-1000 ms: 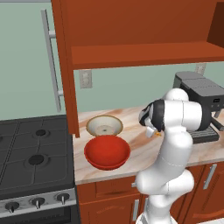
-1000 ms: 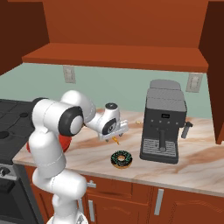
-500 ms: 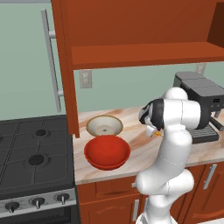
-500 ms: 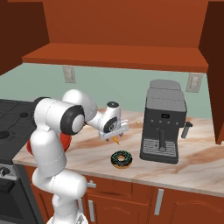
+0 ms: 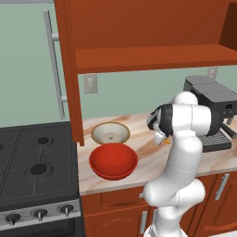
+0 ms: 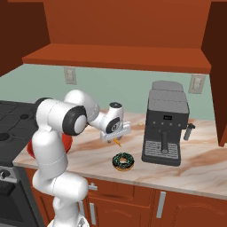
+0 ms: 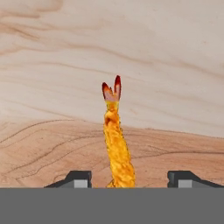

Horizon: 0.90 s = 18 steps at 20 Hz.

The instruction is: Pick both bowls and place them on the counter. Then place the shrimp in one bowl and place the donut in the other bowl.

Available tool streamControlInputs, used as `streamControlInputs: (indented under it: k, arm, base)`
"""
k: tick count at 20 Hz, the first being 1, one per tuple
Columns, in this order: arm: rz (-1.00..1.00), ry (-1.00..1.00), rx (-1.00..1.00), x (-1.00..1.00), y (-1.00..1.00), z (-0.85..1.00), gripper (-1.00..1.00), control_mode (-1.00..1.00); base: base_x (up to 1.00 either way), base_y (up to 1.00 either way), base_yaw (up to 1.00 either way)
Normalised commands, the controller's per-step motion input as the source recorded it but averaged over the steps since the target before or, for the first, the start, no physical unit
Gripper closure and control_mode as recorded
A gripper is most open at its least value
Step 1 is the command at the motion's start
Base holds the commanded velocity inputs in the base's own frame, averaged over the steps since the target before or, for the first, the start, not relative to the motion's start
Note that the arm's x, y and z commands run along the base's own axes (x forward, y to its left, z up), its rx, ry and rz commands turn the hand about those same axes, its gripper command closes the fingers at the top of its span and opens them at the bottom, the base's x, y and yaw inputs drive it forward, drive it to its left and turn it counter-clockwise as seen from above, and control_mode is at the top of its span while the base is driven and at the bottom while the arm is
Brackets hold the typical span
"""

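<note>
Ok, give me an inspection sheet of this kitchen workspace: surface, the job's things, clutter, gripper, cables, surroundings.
Surface: beige-and-brown marbled stone counter, both bowls already on it.
Job's things: cream-beige shallow bowl with tan rim behind glossy red round bowl, both without food; chocolate-iced ring donut with sprinkles on the counter; small curved orange shrimp lying between the fingertips.
Clutter: dark grey espresso machine beside the donut.
Gripper: two-finger gripper low over the shrimp, fingers either side with gaps, not yet gripping.
Cables: nothing seen.
Surroundings: black gas stove top left of the bowls; reddish-brown wooden shelf overhead; wall outlets.
</note>
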Motion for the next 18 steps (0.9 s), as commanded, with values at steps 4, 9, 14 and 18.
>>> streamControlInputs:
  k: [4, 9, 14, 18]
  arm:
    - [-0.04, 0.04, 0.02, 0.00, 0.00, -0.26, 1.00, -1.00]
    - [-0.03, 0.02, 0.03, 0.00, 0.00, -0.19, 1.00, -1.00]
    - [-0.02, 0.00, 0.01, 0.00, 0.00, -0.18, 1.00, -1.00]
    - [-0.01, 0.00, 0.00, 0.00, 0.00, -0.17, 1.00, -1.00]
  base:
    - [0.00, 0.00, 0.00]
    - [0.00, 0.00, 0.00]
    - [0.00, 0.00, 0.00]
    - [0.00, 0.00, 0.00]
